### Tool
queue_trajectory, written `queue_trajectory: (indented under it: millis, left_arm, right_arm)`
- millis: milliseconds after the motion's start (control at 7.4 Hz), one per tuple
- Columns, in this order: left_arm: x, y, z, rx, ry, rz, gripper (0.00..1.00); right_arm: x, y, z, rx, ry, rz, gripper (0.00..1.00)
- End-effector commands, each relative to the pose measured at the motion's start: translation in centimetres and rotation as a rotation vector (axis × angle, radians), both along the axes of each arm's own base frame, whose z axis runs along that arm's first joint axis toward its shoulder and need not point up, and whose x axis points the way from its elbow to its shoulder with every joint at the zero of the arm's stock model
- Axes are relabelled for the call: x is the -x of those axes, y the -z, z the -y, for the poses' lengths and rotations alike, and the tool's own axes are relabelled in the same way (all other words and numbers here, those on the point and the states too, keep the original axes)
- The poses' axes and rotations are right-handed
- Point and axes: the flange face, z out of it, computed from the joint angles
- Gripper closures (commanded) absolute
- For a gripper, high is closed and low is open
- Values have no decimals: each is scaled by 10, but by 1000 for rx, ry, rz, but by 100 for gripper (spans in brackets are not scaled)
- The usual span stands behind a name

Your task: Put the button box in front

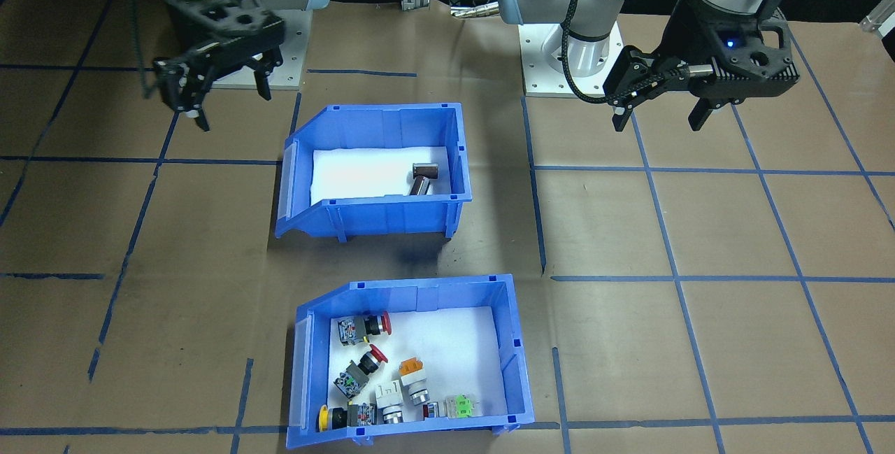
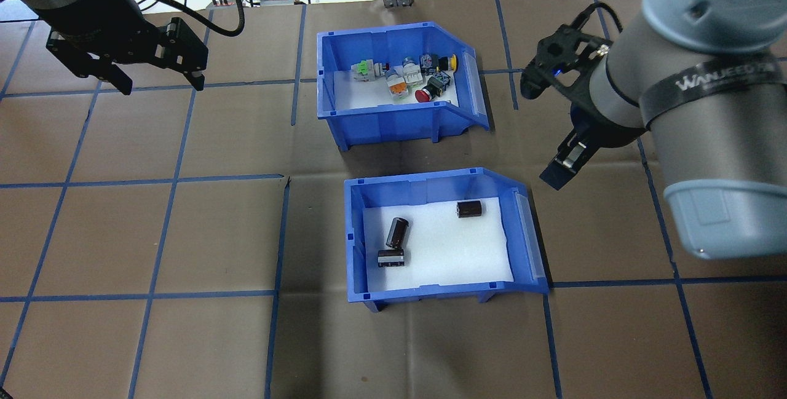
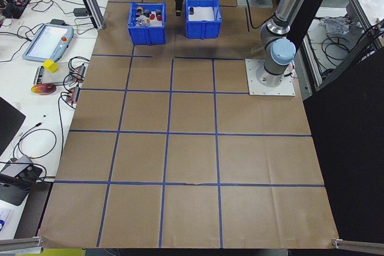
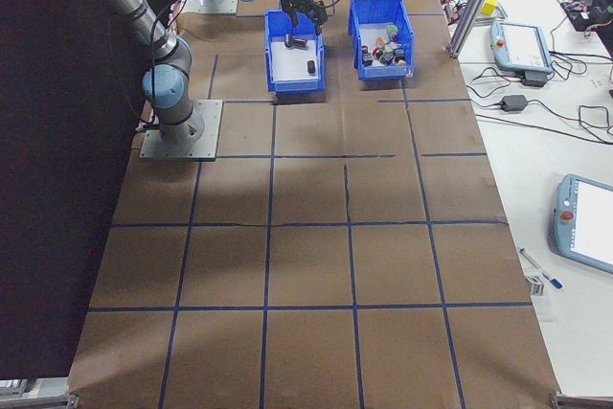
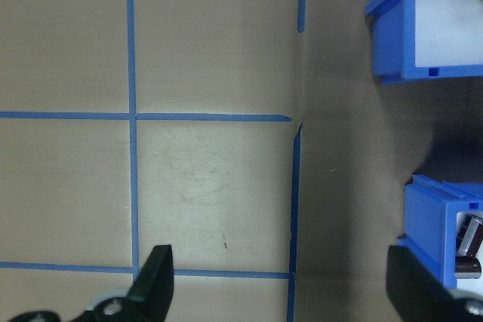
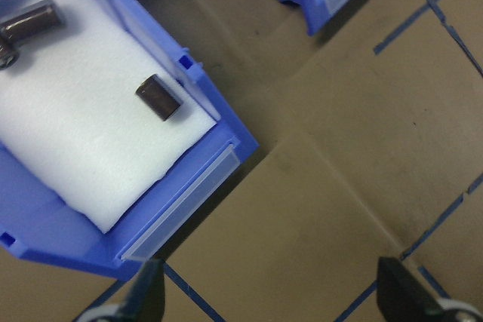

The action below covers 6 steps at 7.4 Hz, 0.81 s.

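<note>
Right end effector [image 2: 562, 141]: fingers spread, nothing held, hovering at right centre of the overhead view. The button box [image 2: 399, 82] lies up and to the left of it, near, top centre of frame, long axis across the frame, beyond the second bin [image 2: 442, 236]. Left end effector [image 2: 157, 76], released too, sits upper left, farther from the box. Right arm judged better placed.
</note>
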Motion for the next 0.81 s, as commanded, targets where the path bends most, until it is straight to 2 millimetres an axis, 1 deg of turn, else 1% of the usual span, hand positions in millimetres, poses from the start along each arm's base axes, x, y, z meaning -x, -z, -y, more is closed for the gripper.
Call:
queue_trajectory:
  millis: [0,270,405,541,676]
  left_arm:
    - [0,0,0,-2,-1,-1,1]
    - [-1,0,-1,-7,0,2,1]
    - [0,0,-1,-8,2,1,1]
    - [0,2,-2,-13,2,0,1]
    - [0,8,-3,-23,2,-1,1]
  right_arm:
    - [18,-2,19,-18,386,79,0]
    - [18,-18,31,-95,728,110,0]
    - [20,-22,40,-139,819,103,0]
    - [17,-20,52,-194,858,136,0]
    - [17,-15,66,-237,894,129,0]
